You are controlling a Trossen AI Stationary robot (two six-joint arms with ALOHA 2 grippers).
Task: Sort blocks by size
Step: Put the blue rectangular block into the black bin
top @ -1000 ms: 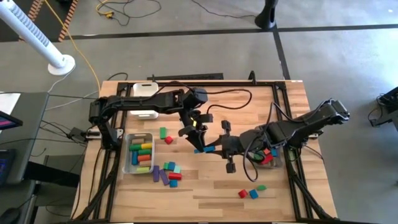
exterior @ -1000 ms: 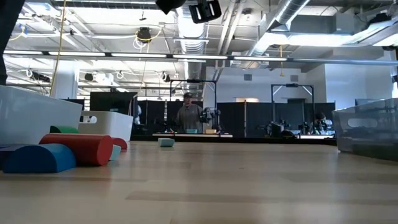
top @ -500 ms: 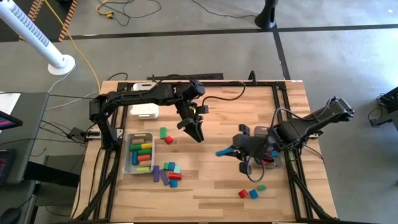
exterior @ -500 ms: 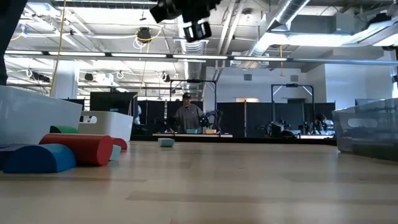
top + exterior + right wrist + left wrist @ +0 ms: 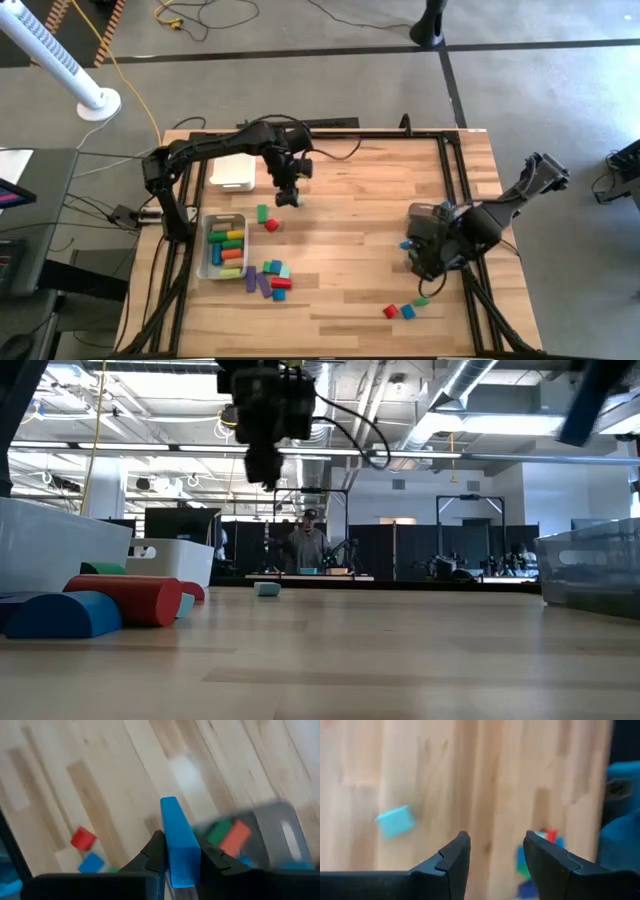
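Right of centre in the high view, the right gripper point(image 5: 174, 856), clamped on a blue bar point(image 5: 176, 847), has retreated rightward; the left gripper point(image 5: 494, 851), now parted and empty, has withdrawn toward upper left.

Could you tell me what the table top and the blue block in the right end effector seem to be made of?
Table top: apparently pale wood, planked, with visible grain and a slight sheen. Blue block, gripped by the right end effector: flat, evenly coloured faces, matte; painted wood or plastic, the look leaves it open.

Bright, even overhead light; both wrist views blurred, perhaps by motion.
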